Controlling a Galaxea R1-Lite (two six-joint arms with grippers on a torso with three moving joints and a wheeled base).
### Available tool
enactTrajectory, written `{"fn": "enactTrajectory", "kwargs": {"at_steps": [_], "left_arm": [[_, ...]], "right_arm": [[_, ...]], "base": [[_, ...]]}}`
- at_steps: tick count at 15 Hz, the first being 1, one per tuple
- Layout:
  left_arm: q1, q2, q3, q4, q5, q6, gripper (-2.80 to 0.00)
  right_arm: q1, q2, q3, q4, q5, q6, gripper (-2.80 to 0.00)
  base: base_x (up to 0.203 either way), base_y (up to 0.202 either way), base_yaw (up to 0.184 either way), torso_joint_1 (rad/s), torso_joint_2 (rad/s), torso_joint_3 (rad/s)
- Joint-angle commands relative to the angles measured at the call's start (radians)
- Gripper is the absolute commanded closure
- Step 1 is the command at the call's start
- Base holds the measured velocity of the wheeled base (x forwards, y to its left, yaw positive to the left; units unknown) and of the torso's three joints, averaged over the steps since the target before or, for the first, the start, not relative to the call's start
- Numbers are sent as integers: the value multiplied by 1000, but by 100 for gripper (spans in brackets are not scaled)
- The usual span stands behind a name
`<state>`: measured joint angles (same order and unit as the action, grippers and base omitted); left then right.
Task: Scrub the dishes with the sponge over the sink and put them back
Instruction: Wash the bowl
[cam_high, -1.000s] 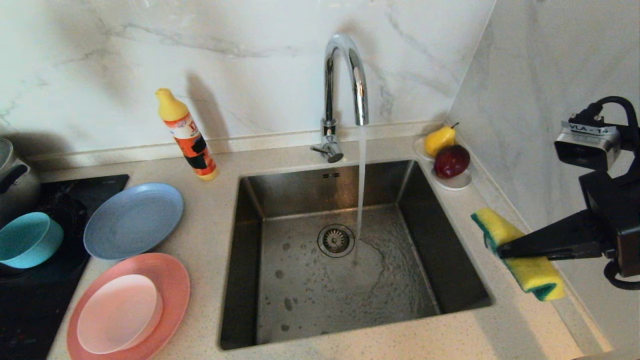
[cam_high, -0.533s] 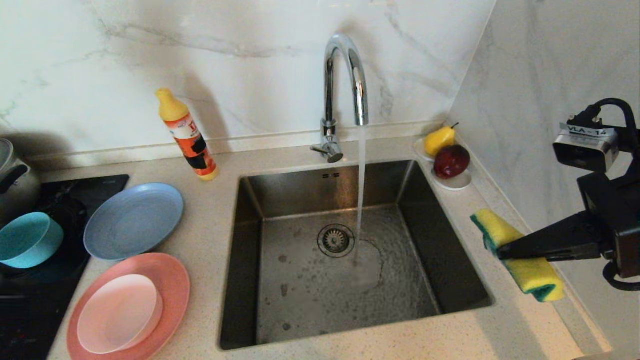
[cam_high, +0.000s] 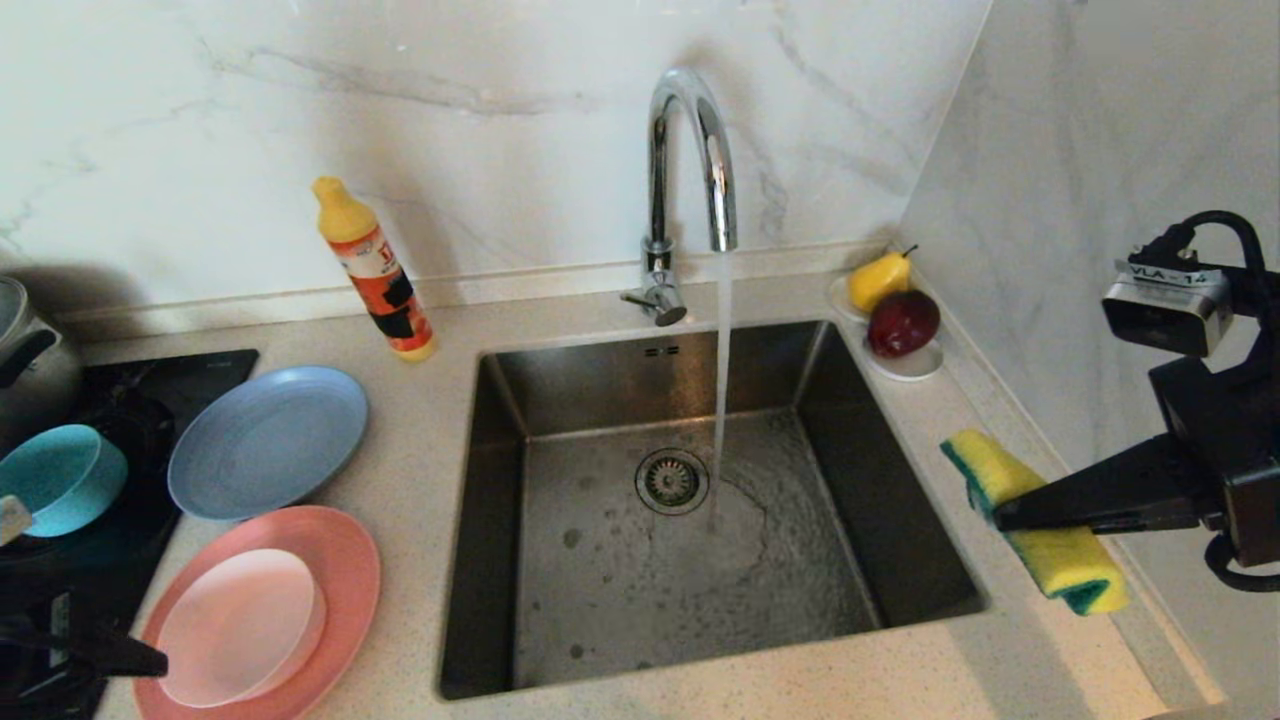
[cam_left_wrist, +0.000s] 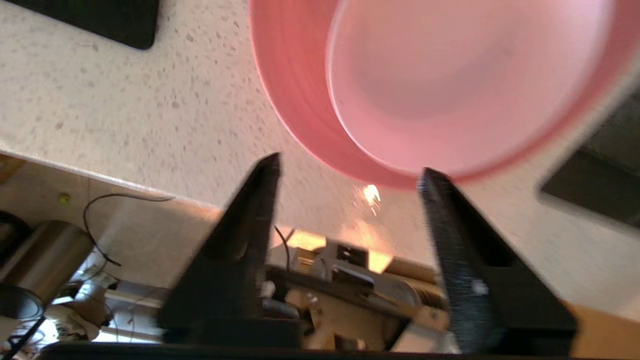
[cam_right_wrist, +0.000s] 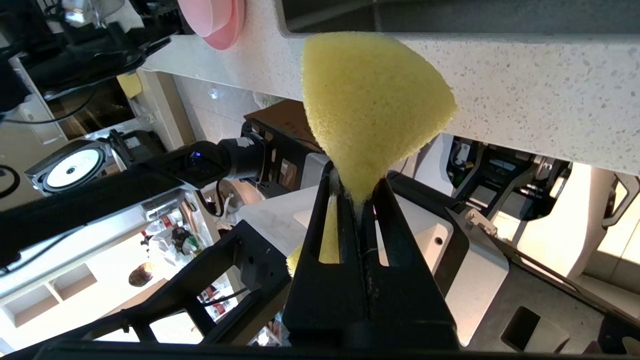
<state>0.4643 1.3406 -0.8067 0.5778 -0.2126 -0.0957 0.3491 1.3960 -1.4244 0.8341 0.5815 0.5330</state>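
The right gripper (cam_high: 1000, 512) is hanging beside the sink (cam_high: 500, 420), out over the counter on its right side, its jaws pinched tight on the yellow sponge (cam_high: 1040, 520), which is bulging out on either side of the fingers. The tap (cam_high: 690, 150) is running, and water is spreading across the steel floor toward the drain (cam_high: 671, 481).

Over on the left, the left gripper (cam_left_wrist: 347, 172) is reaching in at the near edge of the counter, jaws standing apart and empty, pointing at the rim of the salmon plate (cam_high: 345, 560). The pale pink bowl (cam_high: 240, 625) is sitting inside that plate. The grey-blue plate (cam_high: 268, 438) is lying just behind, and the teal bowl (cam_high: 55, 478) is resting further left on the dark hob (cam_high: 190, 375).

It looks as though a first dish is being picked. To do that well, the fingers should be straddling a single rim, probably the bowl's since it is on top, and closing squarely so that smooth plastic is not slipping out. The lift should be clearing the plate beneath before swinging toward the water.
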Motion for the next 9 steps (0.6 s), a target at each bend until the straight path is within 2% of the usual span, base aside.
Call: {"fn": "enactTrajectory", "kwargs": {"at_steps": [1,6,9], "left_arm": [[-2,72,61,-78,10,-8,-280],[-11,132,83,-143,7,-30,-280],[-37,179,135,-240,6,-45,-280]], "right_arm": [[1,6,4,5,4,2,0],[1,9,0,5,4,2,0],[1,6,5,5,4,2,0]], "base": [[0,0,0,0,0,0],[0,0,0,0,0,0],[0,0,0,0,0,0]]}}
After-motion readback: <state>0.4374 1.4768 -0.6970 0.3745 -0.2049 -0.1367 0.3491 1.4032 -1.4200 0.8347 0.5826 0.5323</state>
